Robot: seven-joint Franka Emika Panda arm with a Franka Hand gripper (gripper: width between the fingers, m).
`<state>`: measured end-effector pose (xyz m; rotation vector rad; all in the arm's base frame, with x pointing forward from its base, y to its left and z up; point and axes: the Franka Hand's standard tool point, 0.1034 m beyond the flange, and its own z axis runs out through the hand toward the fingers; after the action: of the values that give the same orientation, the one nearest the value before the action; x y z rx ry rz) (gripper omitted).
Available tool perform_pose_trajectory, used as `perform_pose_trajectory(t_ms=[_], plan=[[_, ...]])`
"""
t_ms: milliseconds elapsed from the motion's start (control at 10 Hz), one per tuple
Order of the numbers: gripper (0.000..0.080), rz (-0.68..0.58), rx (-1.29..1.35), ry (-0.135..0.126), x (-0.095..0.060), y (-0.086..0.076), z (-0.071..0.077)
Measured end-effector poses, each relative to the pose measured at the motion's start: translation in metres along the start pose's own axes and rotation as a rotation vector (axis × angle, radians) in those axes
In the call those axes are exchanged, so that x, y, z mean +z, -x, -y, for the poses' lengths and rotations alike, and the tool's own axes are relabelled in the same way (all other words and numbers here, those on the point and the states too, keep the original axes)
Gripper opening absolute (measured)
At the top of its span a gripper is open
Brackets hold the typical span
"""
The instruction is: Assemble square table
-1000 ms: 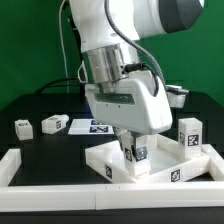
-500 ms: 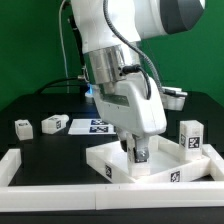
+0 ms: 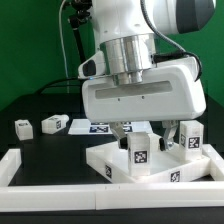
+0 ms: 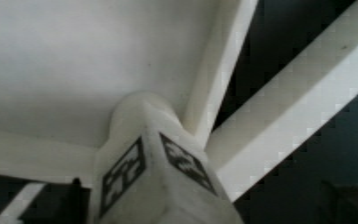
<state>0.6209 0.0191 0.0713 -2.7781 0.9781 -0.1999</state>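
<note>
The square table's white slab point(image 3: 150, 166) lies at the front inside the rails. One tagged white leg point(image 3: 140, 150) stands upright on it near a corner; it also fills the wrist view point(image 4: 158, 165). My gripper point(image 3: 146, 142) hangs straight over this leg with a finger on each side, and a gap shows beside the leg, so the jaws look open. Another leg point(image 3: 190, 135) stands at the slab's right edge in the exterior view. Two more legs point(image 3: 22, 127) point(image 3: 52, 124) lie on the black table at the exterior view's left.
White border rails point(image 3: 40, 164) run along the front and the exterior view's left of the work area. The marker board point(image 3: 95, 126) lies flat behind the slab. A green wall stands behind the table.
My wrist has turned a little, so the gripper's broad side now faces the exterior camera. The leg on the slab stays upright in the same spot.
</note>
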Motion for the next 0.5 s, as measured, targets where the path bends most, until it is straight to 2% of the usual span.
perform_pose_trajectory(t_ms=[200,400,500], plan=[[0.0649,-0.003,-0.153,0.004,0.0,-0.0006,-0.0005],[0.0649,-0.019,-0.594,0.033,-0.0006,-0.0044,0.0014],[0.0649,-0.016,-0.638,0.033,0.0013,-0.0038,0.0013]])
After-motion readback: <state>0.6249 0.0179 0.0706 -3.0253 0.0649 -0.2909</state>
